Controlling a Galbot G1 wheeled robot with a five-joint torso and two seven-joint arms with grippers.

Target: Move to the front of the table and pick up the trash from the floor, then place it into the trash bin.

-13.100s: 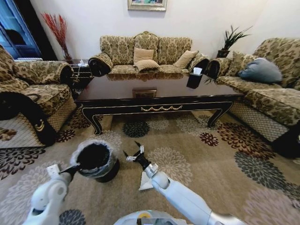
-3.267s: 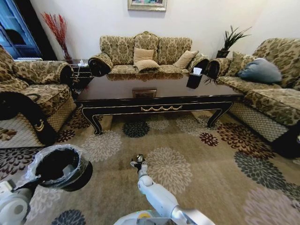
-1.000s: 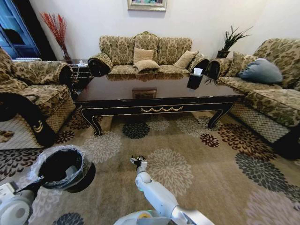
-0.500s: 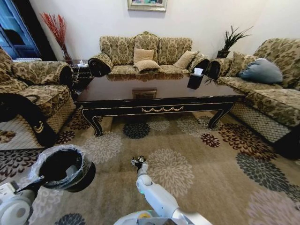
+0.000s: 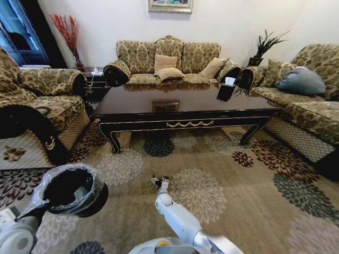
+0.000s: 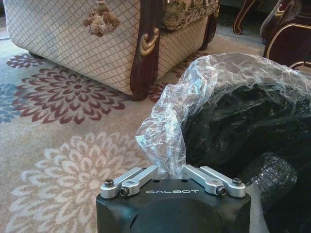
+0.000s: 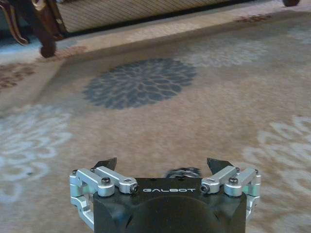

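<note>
Room: a sitting room with patterned sofas on three sides, seen from the head view.
Table [image 5: 185, 103]: long, glossy, dark brown, with a gold scroll on its front rail; it stands ahead of the robot, in front of the centre sofa [image 5: 169, 61].
On the table: a black tissue box [image 5: 226, 91] near its right end.
Floor [image 5: 254, 185]: beige carpet with large round flower medallions in cream, grey, brown and dark blue.
Left gripper [image 6: 172, 178]: low at the left, closed on the plastic liner at the rim of the trash bin [image 5: 71, 188].
Trash bin: round and black, lined with a crinkled translucent bag, tilted, beside the left armchair [image 5: 39, 114].
Right gripper [image 5: 159, 182]: low over the carpet ahead of the robot, fingers spread apart.
Trash [image 7: 182, 172]: a small dark, shiny lump lies between the right fingers, possibly the silvery ball; contact cannot be told.
</note>
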